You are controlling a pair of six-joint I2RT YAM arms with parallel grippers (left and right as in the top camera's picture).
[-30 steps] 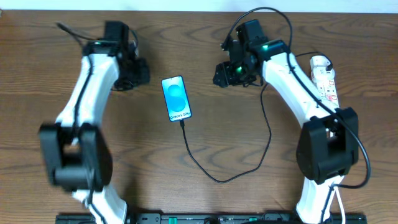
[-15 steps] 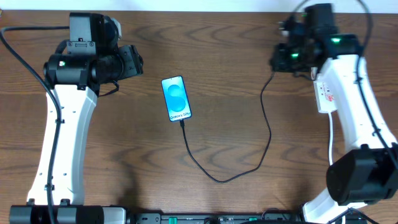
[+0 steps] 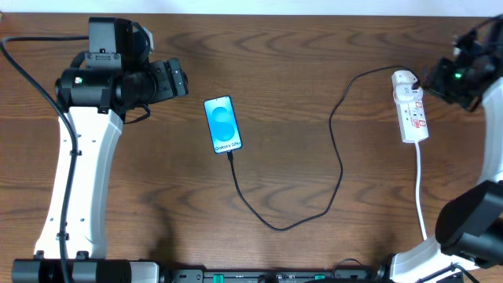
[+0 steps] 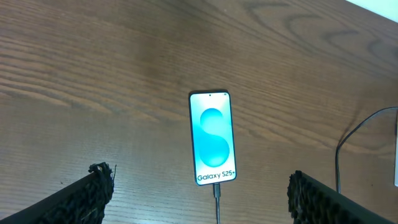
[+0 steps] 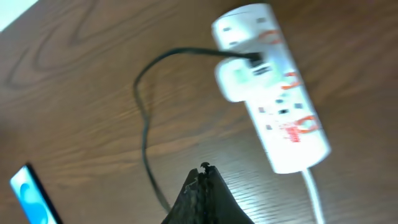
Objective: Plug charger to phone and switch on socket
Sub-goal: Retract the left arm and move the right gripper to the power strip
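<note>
The phone lies face up in the middle of the table, its blue screen lit. In the left wrist view the phone shows "Galaxy" text. The charger, a thin black cable, has its tip in the phone's near end and loops right to the socket. On the socket the charger enters a white adapter. My left gripper hovers left of the phone, open and empty; its fingers stand wide apart. My right gripper is shut on nothing, just right of the socket.
A white cord runs from the socket toward the front edge. The arm bases stand at the front left and front right. The table's far edge meets a pale wall.
My right arm swung from the table's middle to the right edge beside the socket and its jaws closed. My left gripper opened wider.
</note>
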